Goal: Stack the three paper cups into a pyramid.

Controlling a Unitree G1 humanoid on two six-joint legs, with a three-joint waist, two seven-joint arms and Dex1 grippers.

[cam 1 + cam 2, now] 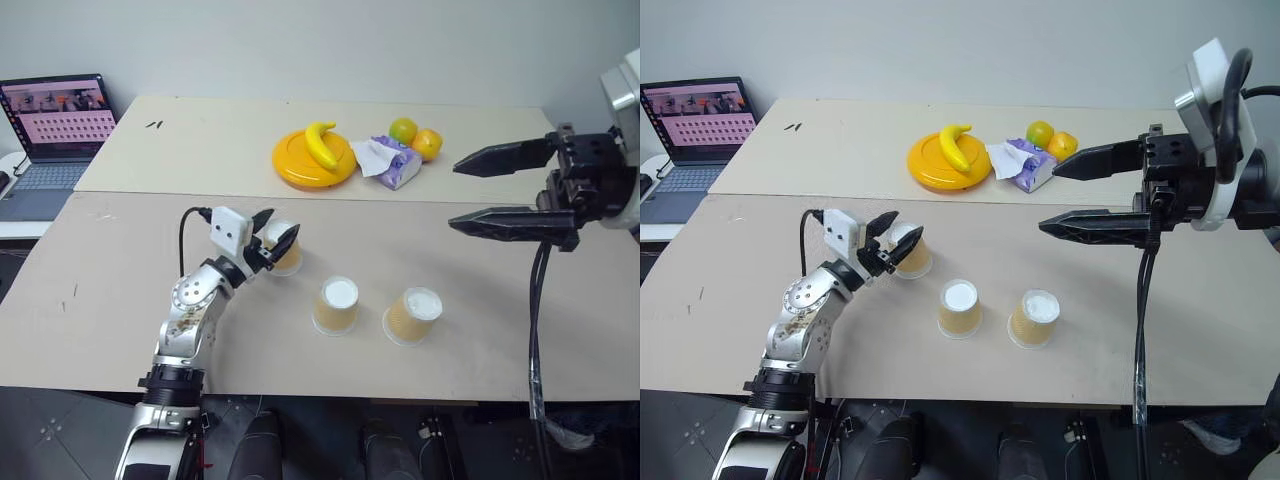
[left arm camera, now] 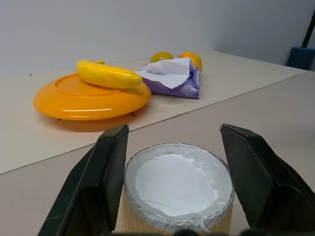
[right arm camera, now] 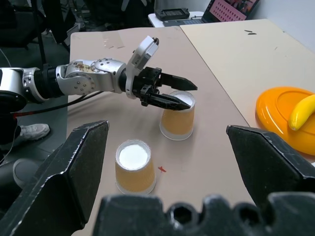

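Note:
Three tan paper cups stand upside down on the near table, white bases up. The left cup (image 1: 286, 258) has my left gripper (image 1: 280, 228) shut on its upper part, one black finger (image 2: 110, 177) on each side of the white base (image 2: 177, 189); the cup still rests on the table. The middle cup (image 1: 336, 305) and the right cup (image 1: 413, 315) stand side by side, a small gap between them. My right gripper (image 1: 455, 195) hangs open in the air to the right, above the table, pointing left with nothing between its fingers.
On the far table lie a yellow plate (image 1: 290, 165) with a banana (image 1: 322, 145), a purple tissue pack (image 1: 395, 165) and two round fruits (image 1: 415, 138). A laptop (image 1: 55, 130) stands open on a side table at far left.

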